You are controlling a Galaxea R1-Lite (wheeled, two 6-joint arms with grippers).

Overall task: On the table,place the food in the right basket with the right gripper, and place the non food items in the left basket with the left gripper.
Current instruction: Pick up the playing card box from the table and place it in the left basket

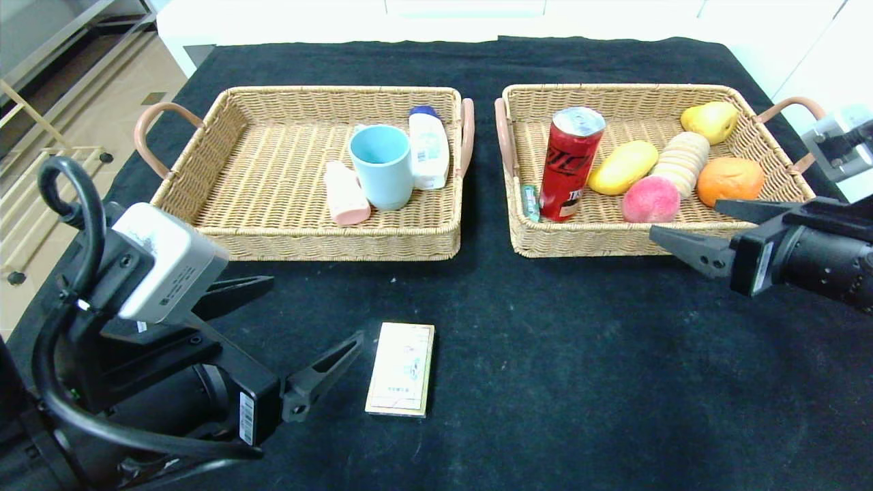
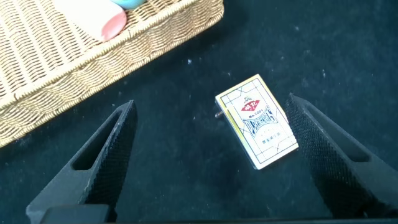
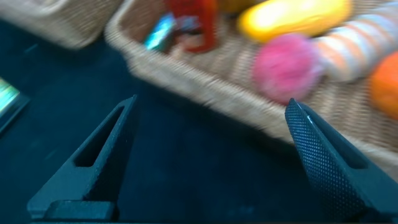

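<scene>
In the head view, a card box [image 1: 401,369] lies flat on the black table [image 1: 580,382], on the near side of the left basket [image 1: 307,242] and well apart from it. The left gripper [image 1: 300,327] hovers just beside the card box, on the side away from the right basket [image 1: 655,242]; its jaws stand wide open and hold nothing. The left basket contains a blue cup [image 1: 382,166] standing upright, a pink bottle [image 1: 345,194] lying against it, and a white bottle [image 1: 429,147] lying on the cup's other side. The right basket holds an upright red can [image 1: 570,162], a small green packet [image 1: 529,202] beside the can, a mango [image 1: 622,167], a peach [image 1: 651,199], a stack of biscuits [image 1: 682,161], a pear [image 1: 710,121] and an orange [image 1: 730,180]. The right gripper [image 1: 716,228] hangs at that basket's near corner beside the orange, jaws spread wide and empty.

In the left wrist view, the card box [image 2: 257,121] lies between the two open fingers [image 2: 99,158], nearer one of them, touching neither. The left basket's rim [image 2: 124,53] shows beyond.

In the right wrist view, the open fingers [image 3: 323,158] frame bare table just before the right basket's wall [image 3: 205,87], with the peach [image 3: 287,67] inside; nothing is gripped.
</scene>
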